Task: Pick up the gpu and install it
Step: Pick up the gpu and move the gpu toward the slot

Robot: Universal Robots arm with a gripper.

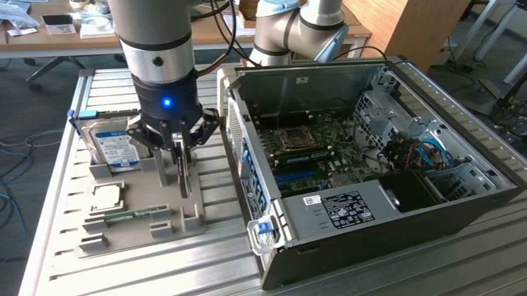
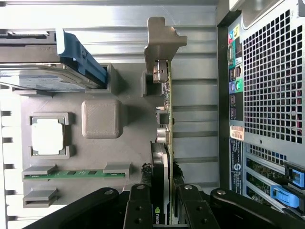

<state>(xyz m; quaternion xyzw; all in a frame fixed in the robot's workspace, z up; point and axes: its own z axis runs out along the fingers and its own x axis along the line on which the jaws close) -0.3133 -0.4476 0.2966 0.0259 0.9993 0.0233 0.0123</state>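
The gpu [image 2: 167,119] is a thin dark card standing on edge over the grey holder [image 1: 140,237], with its pale metal bracket [image 2: 162,38] at the end away from the wrist. My gripper [image 2: 164,191] comes straight down on it, one finger on each flat side, shut on the card. In the exterior view the gripper [image 1: 177,157] hangs over the holder's side nearest the computer, and the gpu [image 1: 184,179] shows as a thin blade below the fingers. I cannot tell whether the card's lower edge still sits in its slot.
The open computer case [image 1: 461,203] lies at the exterior view's right, motherboard [image 1: 317,145] exposed. The holder also carries a blue-labelled hard drive [image 1: 115,148], a square processor [image 1: 107,196] and a green memory stick [image 1: 128,216]. All rest on a ribbed metal table [image 1: 197,265].
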